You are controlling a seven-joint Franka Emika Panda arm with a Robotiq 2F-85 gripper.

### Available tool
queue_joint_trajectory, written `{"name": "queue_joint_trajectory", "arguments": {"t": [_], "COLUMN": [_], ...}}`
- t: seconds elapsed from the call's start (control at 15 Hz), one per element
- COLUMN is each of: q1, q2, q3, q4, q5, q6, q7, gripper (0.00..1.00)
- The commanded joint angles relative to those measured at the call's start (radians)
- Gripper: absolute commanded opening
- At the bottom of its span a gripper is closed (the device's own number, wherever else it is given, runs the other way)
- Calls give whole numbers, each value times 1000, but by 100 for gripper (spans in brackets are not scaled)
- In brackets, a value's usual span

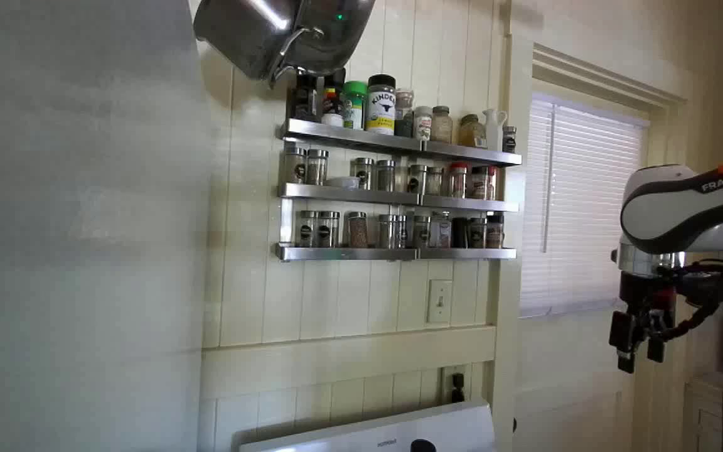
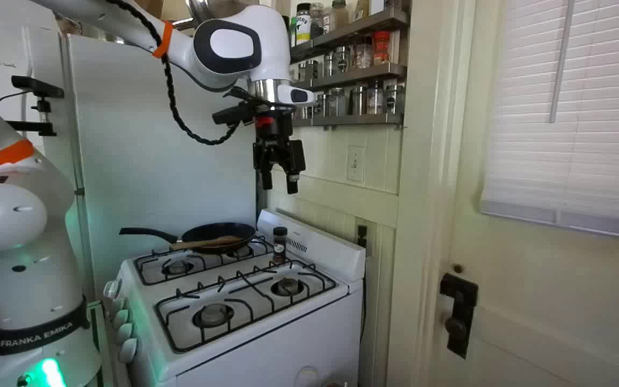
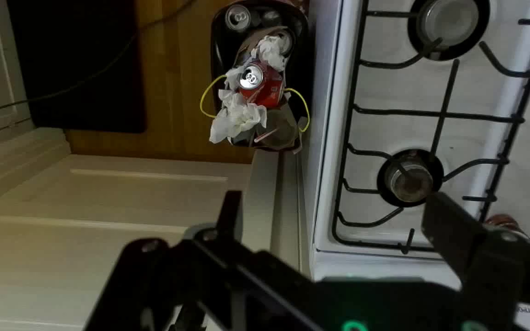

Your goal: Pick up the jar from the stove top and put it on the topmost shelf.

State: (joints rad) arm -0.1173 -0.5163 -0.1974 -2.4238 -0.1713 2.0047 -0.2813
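A small dark jar with a black lid (image 2: 279, 248) stands upright on the stove top (image 2: 331, 255), in front of its back panel between the grates. In the wrist view a reddish round piece beside the right finger looks like the jar (image 3: 503, 222), mostly hidden. A dark round top at the bottom edge of an exterior view looks like its lid (image 1: 423, 445). My gripper (image 2: 280, 184) is open and empty, high above the stove; it also shows in an exterior view (image 1: 641, 356) and the wrist view (image 3: 331, 207). The topmost shelf (image 1: 361, 134) holds a row of jars and bottles.
Two lower shelves (image 1: 349, 193) hold more jars. Steel pots (image 1: 317, 37) hang over the topmost shelf's left end. A frying pan (image 2: 218, 232) with a wooden spoon sits on the far burners. A fridge (image 2: 164, 161) stands beside the stove. A trash bin (image 3: 219, 46) stands by the stove's side.
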Motion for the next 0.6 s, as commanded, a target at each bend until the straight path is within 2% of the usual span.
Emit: {"name": "queue_joint_trajectory", "arguments": {"t": [0.0,0.33,0.53], "q1": [-3,-3,38], "q2": [1,1,38], "q3": [3,3,41], "q4": [2,2,-2], "q5": [2,2,15], "q6": [-2,-2,60], "q7": [-1,-1,7], "gripper": [100,100,100]}}
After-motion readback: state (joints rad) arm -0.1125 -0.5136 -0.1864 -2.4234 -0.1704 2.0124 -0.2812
